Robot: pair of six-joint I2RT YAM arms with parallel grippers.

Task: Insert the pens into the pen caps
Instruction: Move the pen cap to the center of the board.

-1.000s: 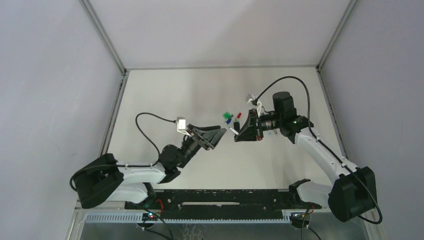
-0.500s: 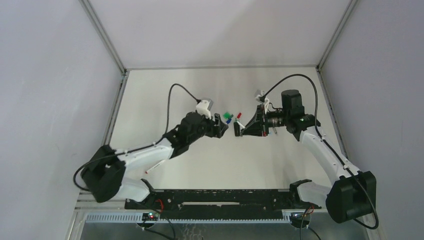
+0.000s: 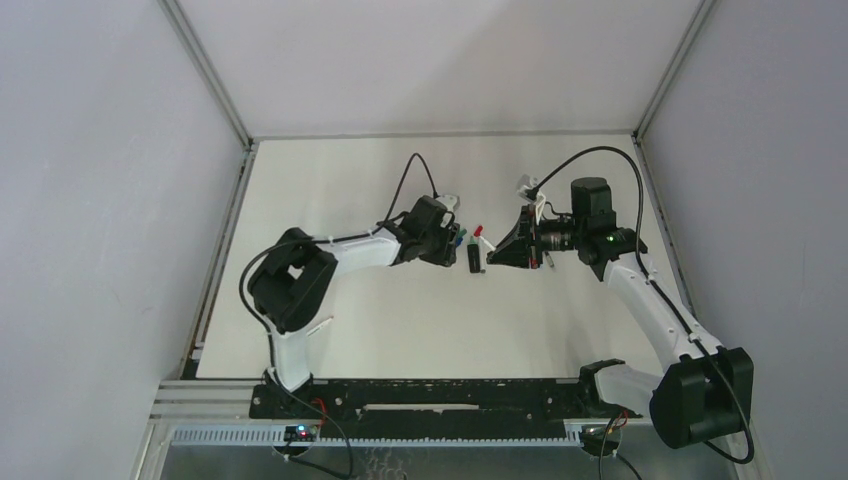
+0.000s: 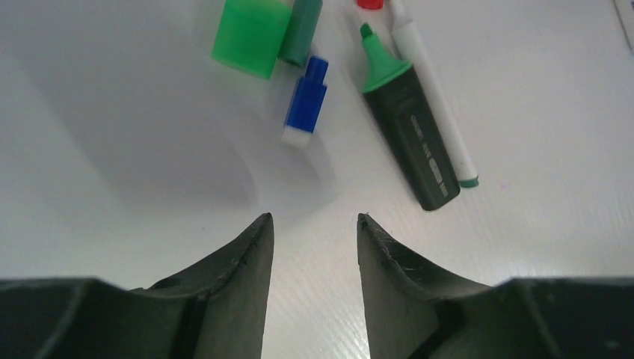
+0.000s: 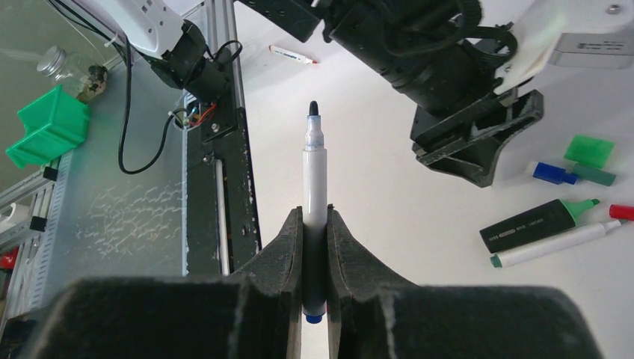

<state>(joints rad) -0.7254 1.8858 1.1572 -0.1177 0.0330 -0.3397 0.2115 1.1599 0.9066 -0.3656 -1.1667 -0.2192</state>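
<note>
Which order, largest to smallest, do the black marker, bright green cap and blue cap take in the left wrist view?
1. black marker
2. bright green cap, partly cut off by the frame's top edge
3. blue cap

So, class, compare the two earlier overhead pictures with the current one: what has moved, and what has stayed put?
The left arm stretched farther out from its base. The left hand now hovers open just short of the blue cap, holding nothing. The right hand shifted only slightly and stayed shut on the white pen. Nothing was picked up or let go.
</note>
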